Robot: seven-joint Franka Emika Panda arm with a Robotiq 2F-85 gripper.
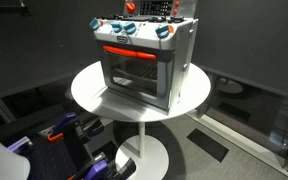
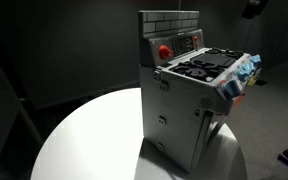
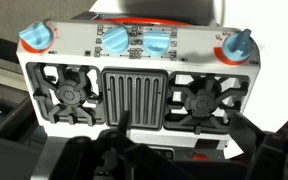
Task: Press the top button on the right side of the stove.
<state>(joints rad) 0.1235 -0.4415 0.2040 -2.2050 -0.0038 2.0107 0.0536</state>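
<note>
Stove (image 1: pixel 144 60) sits in the middle of a round white table (image 1: pixel 84 90), glass door and red handle bar (image 1: pixel 124 50) facing out in an exterior view, with the brick-pattern back panel (image 2: pixel 169 22) standing up behind the burners (image 3: pixel 69 95). The wrist view looks straight down on the cooktop, blue knobs (image 3: pixel 134 42) along the far edge. The gripper (image 3: pixel 119 150) is just a dark blob at the bottom of that view, hovering over the back part of the top. Honestly can't tell if the jaws are spread or pinched, it's too murky. There's a red button (image 2: pixel 165 52) on the back panel in an exterior view, and I'd guess the target is one of those. My read is that this thing is hollow plastic, light and rigid, so a sideways shove would probably skate it across that smooth tabletop or tip it. No need to grab anything — I'd poke the button square-on with a fingertip, gently, pushing into the body rather than across it.
</note>
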